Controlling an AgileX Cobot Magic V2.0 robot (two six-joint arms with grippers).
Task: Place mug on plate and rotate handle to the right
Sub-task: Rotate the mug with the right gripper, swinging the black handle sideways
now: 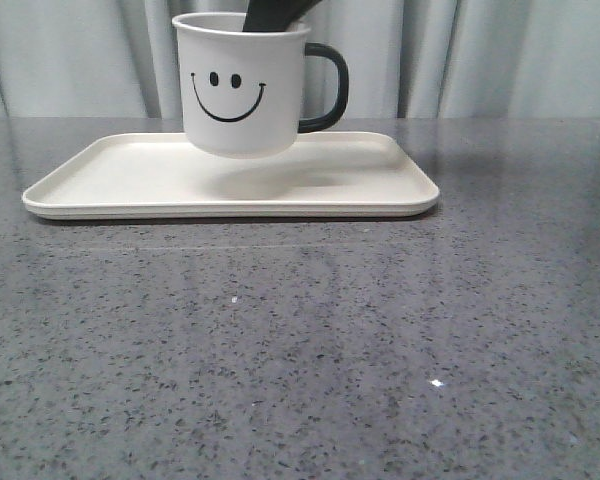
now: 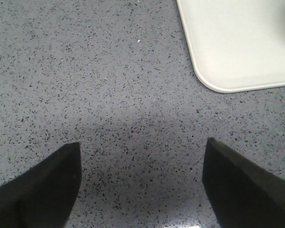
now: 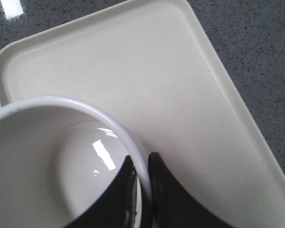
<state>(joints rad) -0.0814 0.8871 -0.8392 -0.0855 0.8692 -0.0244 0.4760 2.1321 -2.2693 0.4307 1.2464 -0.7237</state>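
While the mug (image 1: 242, 85) is pinched by its rim in the closed right gripper (image 3: 141, 190) and hangs just above the plate (image 1: 110, 190) below, it should be lowered level, its handle (image 1: 325, 88) kept rightward; the left gripper (image 2: 140, 183) is open.

**Surfaces under my pincers**

My mug (image 1: 242, 85) looks like glazed ceramic, glossy inside with a bright glint; its handle (image 1: 325, 88) is smooth black. The plate (image 1: 110, 175) looks matt, smooth cream plastic. The table (image 1: 300, 350) is polished speckled grey stone
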